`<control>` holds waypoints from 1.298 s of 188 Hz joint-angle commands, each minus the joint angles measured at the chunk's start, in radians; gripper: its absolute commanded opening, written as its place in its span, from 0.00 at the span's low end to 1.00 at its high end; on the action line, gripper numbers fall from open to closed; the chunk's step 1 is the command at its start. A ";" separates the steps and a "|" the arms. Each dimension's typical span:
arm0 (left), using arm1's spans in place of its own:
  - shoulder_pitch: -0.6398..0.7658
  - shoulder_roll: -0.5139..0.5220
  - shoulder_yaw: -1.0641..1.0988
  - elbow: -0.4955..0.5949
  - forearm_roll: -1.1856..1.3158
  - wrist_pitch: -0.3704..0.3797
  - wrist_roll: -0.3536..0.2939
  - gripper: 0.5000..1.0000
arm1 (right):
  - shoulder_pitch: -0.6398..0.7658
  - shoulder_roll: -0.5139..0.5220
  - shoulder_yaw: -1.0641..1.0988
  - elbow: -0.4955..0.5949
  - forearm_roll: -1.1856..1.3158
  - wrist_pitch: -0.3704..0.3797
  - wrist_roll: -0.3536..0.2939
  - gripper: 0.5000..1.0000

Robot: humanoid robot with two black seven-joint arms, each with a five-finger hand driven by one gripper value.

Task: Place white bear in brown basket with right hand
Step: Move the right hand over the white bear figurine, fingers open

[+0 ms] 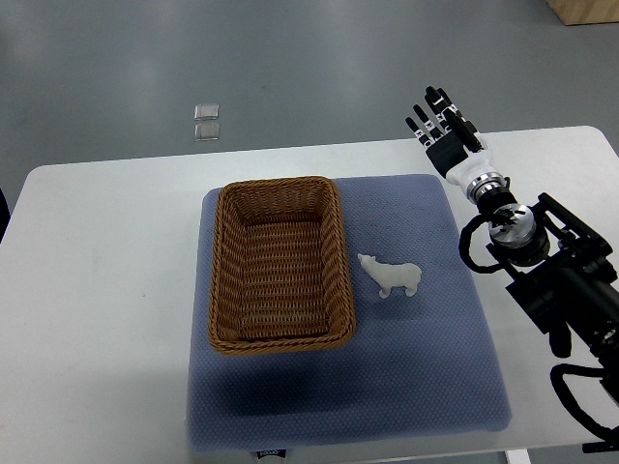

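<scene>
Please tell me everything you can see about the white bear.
The white bear is a small polar bear figure, plain white, smooth and hard-looking. It lies on the blue-grey mat, just right of the brown basket, not touching it, with its head toward the basket. Nothing holds it: the right hand is up and to the right, well away, fingers extended.

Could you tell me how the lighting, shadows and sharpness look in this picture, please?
Top view: even overhead light, no harsh glare; the brown basket casts a soft dark shadow onto the blue mat toward the near edge; the white bear is bright, with faint detail; the right hand is sharp, with no motion blur; the floor shows pale reflections.
</scene>
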 commanded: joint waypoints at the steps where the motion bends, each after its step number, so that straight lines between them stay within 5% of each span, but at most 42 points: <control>1: 0.000 0.000 0.000 0.000 0.000 0.000 0.000 1.00 | 0.000 0.000 0.000 0.001 0.000 0.000 0.000 0.85; 70: 0.000 0.000 -0.002 -0.002 0.000 0.000 0.000 1.00 | 0.037 -0.025 -0.084 0.002 -0.041 0.008 -0.009 0.85; 138: -0.002 0.000 -0.002 -0.002 0.000 0.000 0.000 1.00 | 0.224 -0.293 -0.411 0.150 -0.324 0.032 -0.115 0.85; 178: -0.003 0.000 -0.003 -0.006 0.001 0.000 0.000 1.00 | 0.482 -0.462 -0.876 0.350 -0.617 0.098 -0.278 0.85; 198: -0.009 0.000 -0.003 -0.006 0.001 0.000 0.000 1.00 | 0.574 -0.474 -1.002 0.369 -0.630 0.120 -0.290 0.85; 199: -0.014 0.000 -0.003 -0.005 0.001 0.000 0.000 1.00 | 0.666 -0.483 -1.119 0.386 -0.643 0.149 -0.291 0.85; 230: -0.014 0.000 -0.002 -0.002 0.001 0.000 0.000 1.00 | 0.945 -0.499 -1.428 0.534 -0.707 0.252 -0.301 0.85; 244: -0.014 0.000 -0.002 -0.002 0.001 0.000 0.000 1.00 | 0.968 -0.497 -1.457 0.559 -0.707 0.255 -0.308 0.85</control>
